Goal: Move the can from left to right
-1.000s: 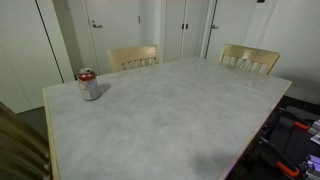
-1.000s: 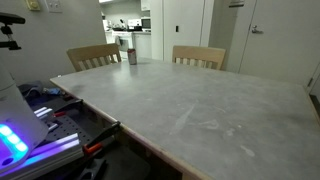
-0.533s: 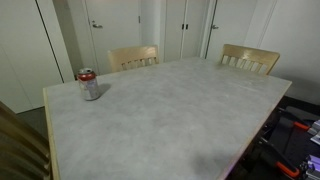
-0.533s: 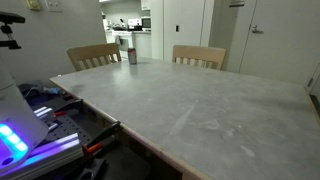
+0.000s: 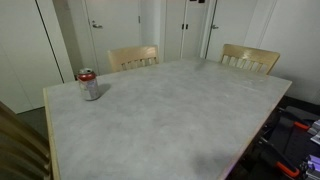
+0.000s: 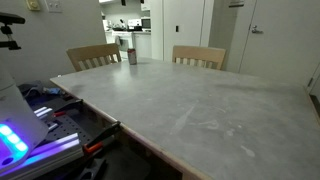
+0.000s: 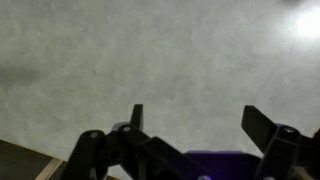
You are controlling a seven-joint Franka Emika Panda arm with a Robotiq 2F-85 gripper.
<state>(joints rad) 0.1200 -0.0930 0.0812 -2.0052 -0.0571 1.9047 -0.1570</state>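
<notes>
the small cylindrical silver-grey drink can [image 5: 88,84] with the red upper band stands upright on the pale grey mottled bench [image 5: 170,120], close to one corner. in an exterior view it sits at about 10 o'clock on the bench top; in an exterior view from another side the can [image 6: 131,55] is at about 11 o'clock, right by the far edge and just in front of a light wooden chair [image 6: 93,56]. nothing else lies near it, and the rest of the bench top is well apart from it.

the hand [image 7: 193,112] just shows at the top edge of both exterior views, and more fully in the wrist view. its two dark fingers [image 7: 136,112] are spread wide with nothing between them, and only bare bench surface lies beyond them. a darker strip, probably a bench edge, cuts in at 7 o'clock of that view.

the can is not in the wrist view and only the hand's fingertips show in either exterior view, so which way the can lies from the hand cannot be read directly. my judgement is that the hand is over open bench, well apart from the can's corner, and must first travel there.

the can's long axis is vertical, so the approach likely calls for the open fingers to straddle its round body from the side or from above, then carry it across to the opposite side.
</notes>
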